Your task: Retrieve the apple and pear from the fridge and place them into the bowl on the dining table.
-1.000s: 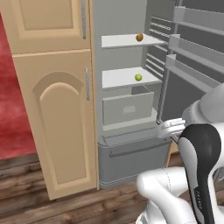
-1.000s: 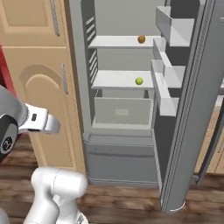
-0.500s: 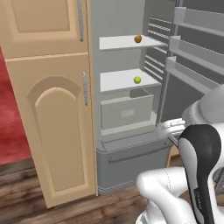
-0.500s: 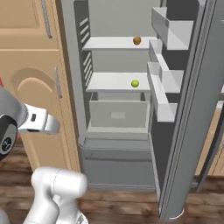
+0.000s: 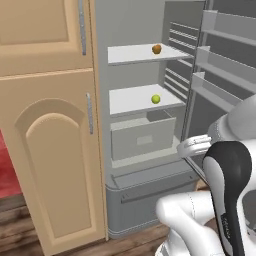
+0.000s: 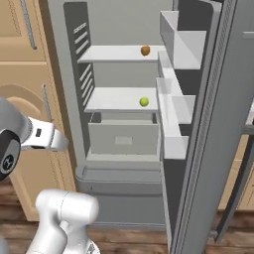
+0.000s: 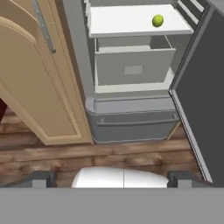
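While the fridge (image 6: 124, 149) stands open, its drawer (image 7: 133, 65) hides any contents.

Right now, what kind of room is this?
Most likely a home kitchen: an open fridge with two fruits on its white shelves, a brown one above a green one, a tan wooden cabinet beside it, and a wood plank floor.

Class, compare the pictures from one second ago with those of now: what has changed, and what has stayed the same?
The whole scene has slid sideways in both base views, so the base drove; no thing moved. Nothing was gripped or released. The fridge stays open, the brown fruit on the upper shelf, the green fruit on the lower.
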